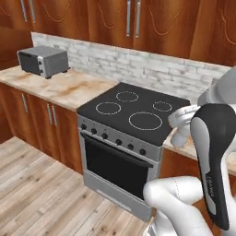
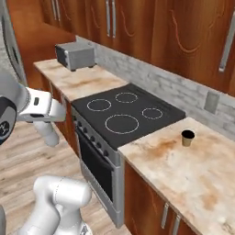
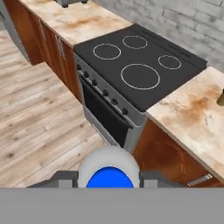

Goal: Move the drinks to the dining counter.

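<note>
Bottle (image 3: 109,170) in hand: the hand view looks straight down on the blue cap and whitish shoulder of the slim drink, flanked by the end effector's (image 3: 109,180) two dark finger tips, which appear closed narrowly on it. The bottle's long axis runs along the end effector's own line. Beyond it lie the black stove (image 3: 140,70) and, at the right edge, a sliver of the paper cup (image 3: 221,97), well apart from the end effector.

From the left base view, the white arm's hand (image 1: 186,120) hangs over the floor in front of the stove; the grip itself cannot be made out here.

The right base view shows the paper cup (image 2: 187,137) upright on the bench (image 2: 193,179) right of the stove. The dining counter is not in sight, so carrying the bottle there likely calls for the base to drive.
</note>
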Robot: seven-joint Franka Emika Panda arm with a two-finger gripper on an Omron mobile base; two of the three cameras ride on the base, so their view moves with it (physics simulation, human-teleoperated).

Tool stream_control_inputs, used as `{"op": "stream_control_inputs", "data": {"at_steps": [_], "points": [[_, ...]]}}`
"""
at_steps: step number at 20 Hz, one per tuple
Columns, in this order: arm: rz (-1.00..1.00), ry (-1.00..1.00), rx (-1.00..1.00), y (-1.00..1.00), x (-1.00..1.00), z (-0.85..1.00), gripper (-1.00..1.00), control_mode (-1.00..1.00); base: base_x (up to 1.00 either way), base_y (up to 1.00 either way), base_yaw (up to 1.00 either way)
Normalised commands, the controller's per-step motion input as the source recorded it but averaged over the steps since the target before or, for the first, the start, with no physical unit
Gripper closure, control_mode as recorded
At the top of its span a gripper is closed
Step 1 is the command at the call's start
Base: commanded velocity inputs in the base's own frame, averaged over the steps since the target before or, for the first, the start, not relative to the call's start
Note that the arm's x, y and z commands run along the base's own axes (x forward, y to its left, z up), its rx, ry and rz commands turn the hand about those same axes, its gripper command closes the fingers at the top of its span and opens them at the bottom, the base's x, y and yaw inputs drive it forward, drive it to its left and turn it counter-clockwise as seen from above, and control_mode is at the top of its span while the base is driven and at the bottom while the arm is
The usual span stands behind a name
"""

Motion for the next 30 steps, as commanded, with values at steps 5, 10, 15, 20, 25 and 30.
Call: {"op": "stream_control_inputs", "data": {"at_steps": [5, 10, 15, 20, 25, 30], "points": [[0.00, 0.00, 0.00, 0.00, 0.00, 0.00, 1.00, 1.00, 0.00, 0.00, 1.00], [0.00, 0.00, 0.00, 0.00, 0.00, 0.00, 1.00, 1.00, 0.00, 0.00, 1.00], [0.00, 0.00, 0.00, 0.00, 0.00, 0.00, 1.00, 1.00, 0.01, 0.00, 1.00], [0.00, 0.00, 0.00, 0.00, 0.00, 0.00, 1.00, 1.00, 0.97, 0.00, 0.65], [0.00, 0.00, 0.00, 0.00, 0.00, 0.00, 1.00, 1.00, 1.00, 0.00, 0.59], [0.00, 0.00, 0.00, 0.00, 0.00, 0.00, 1.00, 1.00, 0.77, 0.03, 0.81]]}}
